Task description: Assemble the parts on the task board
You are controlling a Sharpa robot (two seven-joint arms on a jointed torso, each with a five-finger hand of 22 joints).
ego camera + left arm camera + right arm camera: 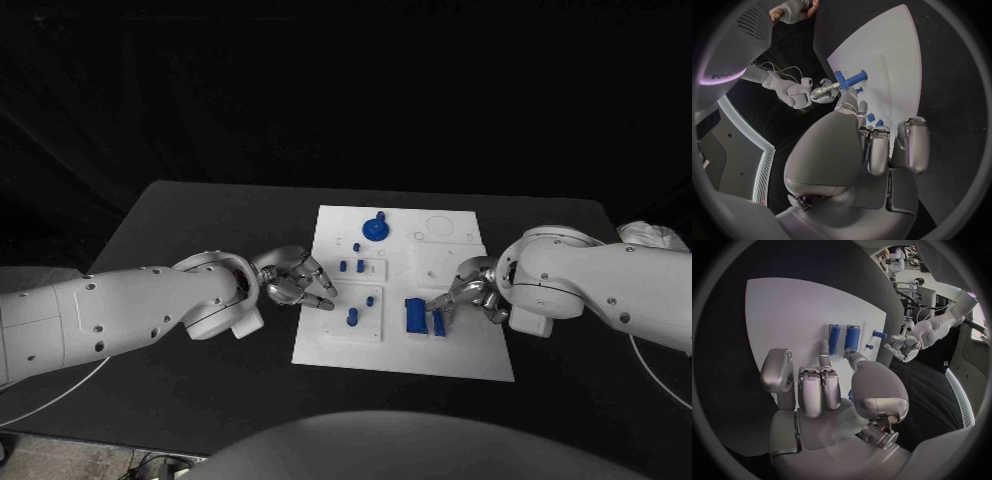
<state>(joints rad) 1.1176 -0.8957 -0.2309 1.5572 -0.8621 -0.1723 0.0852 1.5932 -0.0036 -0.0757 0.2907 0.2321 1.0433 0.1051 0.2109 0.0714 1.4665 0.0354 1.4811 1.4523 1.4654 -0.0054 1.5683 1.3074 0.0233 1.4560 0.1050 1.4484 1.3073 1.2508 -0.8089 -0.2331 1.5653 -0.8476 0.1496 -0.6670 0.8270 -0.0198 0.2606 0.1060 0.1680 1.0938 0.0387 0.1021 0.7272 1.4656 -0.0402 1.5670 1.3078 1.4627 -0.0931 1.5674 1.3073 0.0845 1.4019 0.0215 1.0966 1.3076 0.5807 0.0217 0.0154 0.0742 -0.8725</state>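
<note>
You have one white task board (pixel 407 345) on one black table (pixel 202 220). I count eight blue parts: one round knob (pixel 375 229), five small pegs (pixel 346 266), and two long blocks (pixel 415 315). Two hands (pixel 299 281) are there.

Showing two glossy white arms with rounded shells and small dark screw holes, entering at the picture's lower left and right edges. Ending in a silver, many-fingered left hand (pixel 296 281) and right hand (pixel 469 297), metallic segments catching light.
</note>
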